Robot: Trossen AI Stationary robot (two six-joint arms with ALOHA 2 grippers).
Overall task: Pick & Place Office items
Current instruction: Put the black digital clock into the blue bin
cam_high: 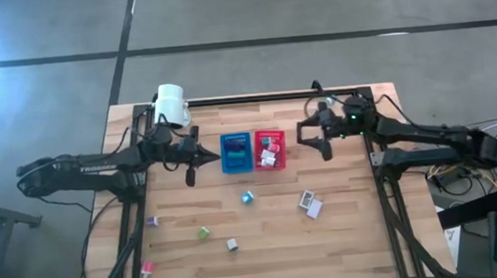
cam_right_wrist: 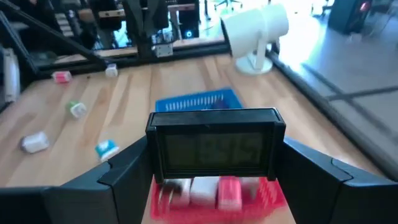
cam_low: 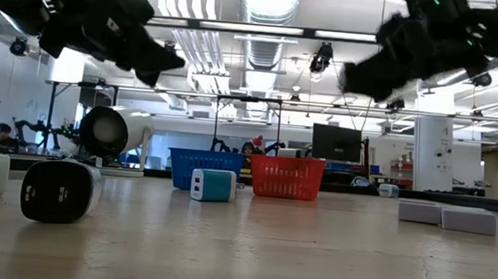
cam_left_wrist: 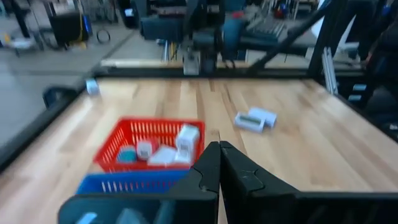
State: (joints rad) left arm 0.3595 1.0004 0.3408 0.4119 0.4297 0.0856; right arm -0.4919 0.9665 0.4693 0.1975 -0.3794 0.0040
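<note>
The blue bin (cam_high: 236,153) and the red bin (cam_high: 269,149) stand side by side at the table's middle, far half. White and pink pieces lie in the red bin (cam_left_wrist: 149,146). Loose office items lie nearer: a teal piece (cam_high: 247,197), two white blocks (cam_high: 310,203), a green piece (cam_high: 203,233), a grey one (cam_high: 232,244), a purple one (cam_high: 153,221) and a pink one (cam_high: 147,268). My left gripper (cam_high: 190,167) hangs shut and empty just left of the blue bin. My right gripper (cam_high: 317,141) is raised just right of the red bin, shut on a black display block (cam_right_wrist: 214,146). My right gripper pinches the black display block between its two fingers (cam_right_wrist: 121,174), one on each short end (cam_right_wrist: 158,149). The block lies crosswise between them, its screen face toward the wrist camera. It is lifted clear of the table, with the red bin (cam_right_wrist: 217,193) showing below it.
The white cylinder lamp (cam_high: 171,103) stands at the far left corner, behind my left arm. A black rail (cam_high: 254,97) runs along the far edge. The near half of the table holds only the scattered small pieces. In the low view both arms (cam_low: 107,21) hang well above the tabletop.
</note>
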